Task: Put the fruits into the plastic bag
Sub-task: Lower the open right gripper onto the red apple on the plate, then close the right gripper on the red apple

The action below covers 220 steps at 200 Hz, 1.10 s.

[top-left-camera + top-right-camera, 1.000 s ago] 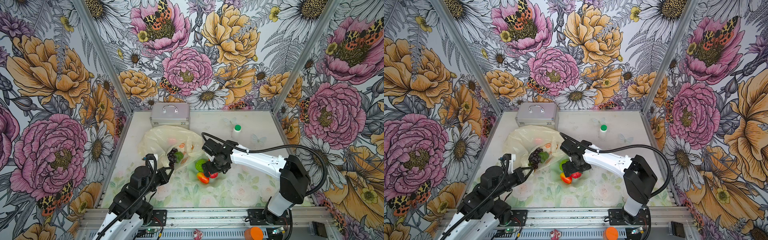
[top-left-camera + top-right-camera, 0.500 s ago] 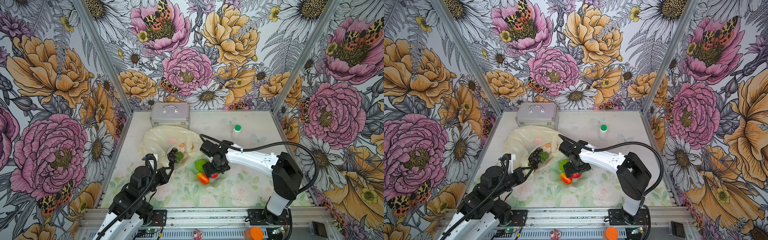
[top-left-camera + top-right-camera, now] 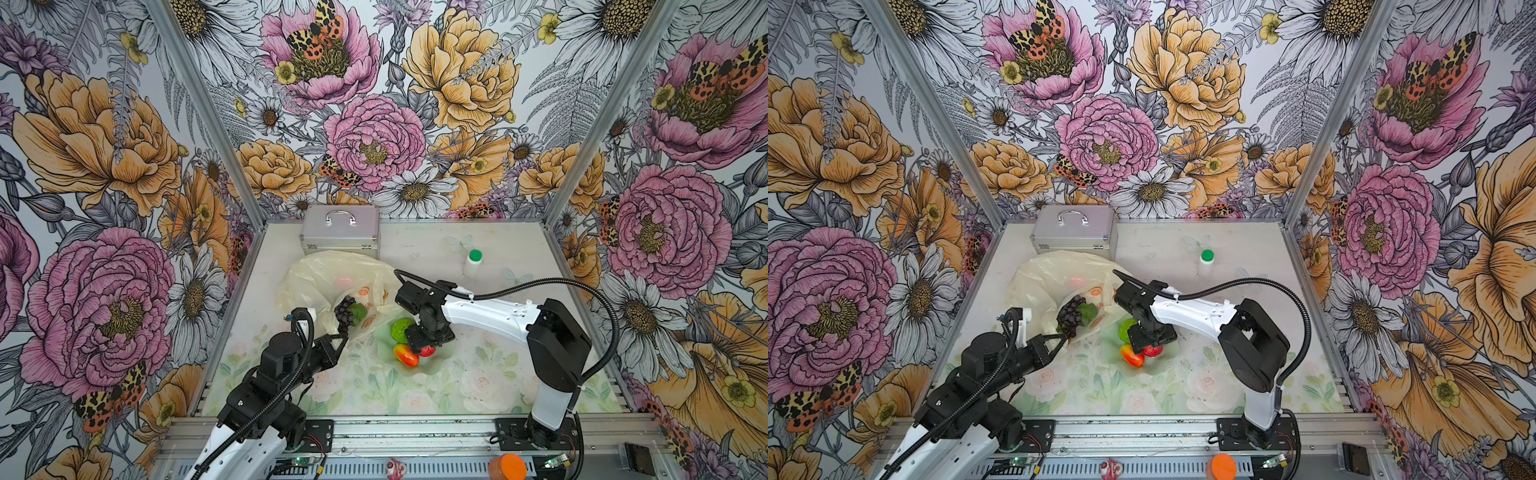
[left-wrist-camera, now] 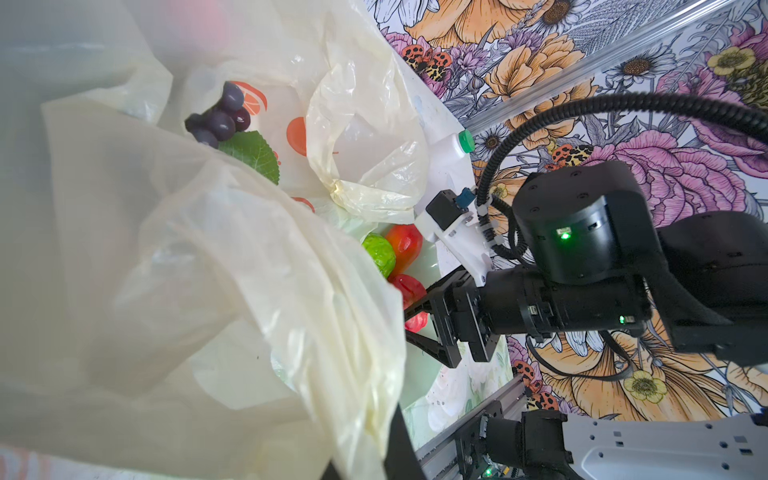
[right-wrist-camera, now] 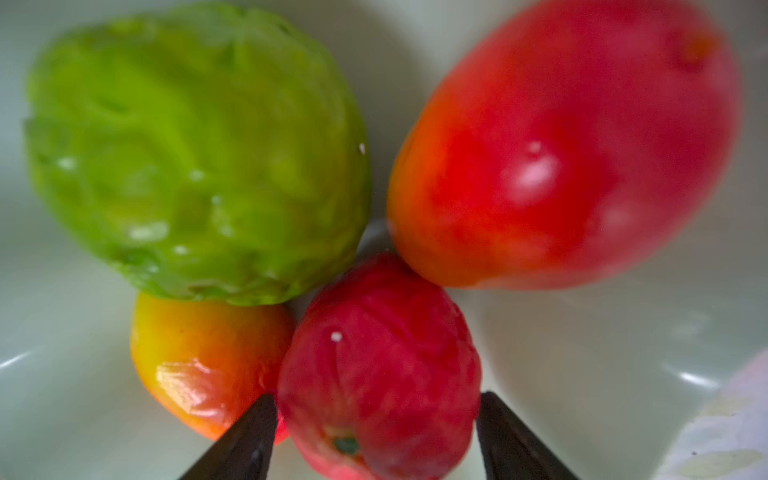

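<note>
The plastic bag [image 3: 316, 278] lies at the back left. My left gripper [image 3: 338, 338] is shut on its near edge [image 4: 365, 465] and holds the mouth up. A purple grape bunch [image 3: 345, 309] with a green leaf lies in the mouth. The pale green dish [image 3: 438, 365] holds a bumpy green ball [image 5: 195, 153], two red-yellow mangoes [image 5: 569, 145] [image 5: 208, 361] and a red-pink apple [image 5: 378, 365]. My right gripper [image 5: 376, 415] points down into the dish. Its fingertips [image 5: 253, 432] are closing on both sides of the apple, which rests in the dish.
A silver metal case [image 3: 340, 228] stands behind the bag at the back wall. A white bottle with a green cap [image 3: 473, 262] stands at the back right. Flowered walls close in three sides, and a metal rail [image 3: 415, 428] runs along the front.
The right gripper's jaws have narrowed around the apple, and the right arm has shifted slightly left over the dish. The left gripper and bag have not moved.
</note>
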Each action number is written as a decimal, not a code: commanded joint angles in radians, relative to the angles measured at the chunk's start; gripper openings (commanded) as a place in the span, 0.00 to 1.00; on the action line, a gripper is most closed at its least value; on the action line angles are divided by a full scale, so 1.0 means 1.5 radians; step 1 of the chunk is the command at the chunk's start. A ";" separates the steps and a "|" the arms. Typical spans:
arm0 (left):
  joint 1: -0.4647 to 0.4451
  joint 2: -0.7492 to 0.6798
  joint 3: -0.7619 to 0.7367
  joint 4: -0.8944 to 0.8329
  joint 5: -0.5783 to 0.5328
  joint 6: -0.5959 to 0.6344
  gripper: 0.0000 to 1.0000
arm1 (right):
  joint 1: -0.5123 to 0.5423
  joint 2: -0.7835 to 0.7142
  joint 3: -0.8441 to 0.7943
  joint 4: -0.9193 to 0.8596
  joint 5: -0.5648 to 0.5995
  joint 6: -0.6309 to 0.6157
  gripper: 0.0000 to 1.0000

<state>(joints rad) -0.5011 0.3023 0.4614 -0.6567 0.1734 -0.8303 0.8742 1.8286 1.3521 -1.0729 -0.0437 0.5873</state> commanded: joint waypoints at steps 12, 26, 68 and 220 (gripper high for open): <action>-0.008 -0.013 -0.001 -0.008 -0.017 0.001 0.00 | 0.004 0.020 0.016 -0.002 0.018 0.003 0.70; -0.009 -0.013 -0.001 -0.008 -0.018 0.001 0.00 | 0.005 0.022 0.017 -0.002 0.018 0.003 0.67; -0.009 -0.010 -0.001 -0.007 -0.019 0.001 0.00 | 0.004 0.022 0.017 -0.002 0.020 0.004 0.55; -0.010 -0.010 -0.001 -0.008 -0.018 0.000 0.00 | 0.003 -0.025 -0.020 -0.002 0.022 0.004 0.44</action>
<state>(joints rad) -0.5083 0.2947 0.4614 -0.6693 0.1646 -0.8303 0.8742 1.8347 1.3487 -1.0721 -0.0296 0.5861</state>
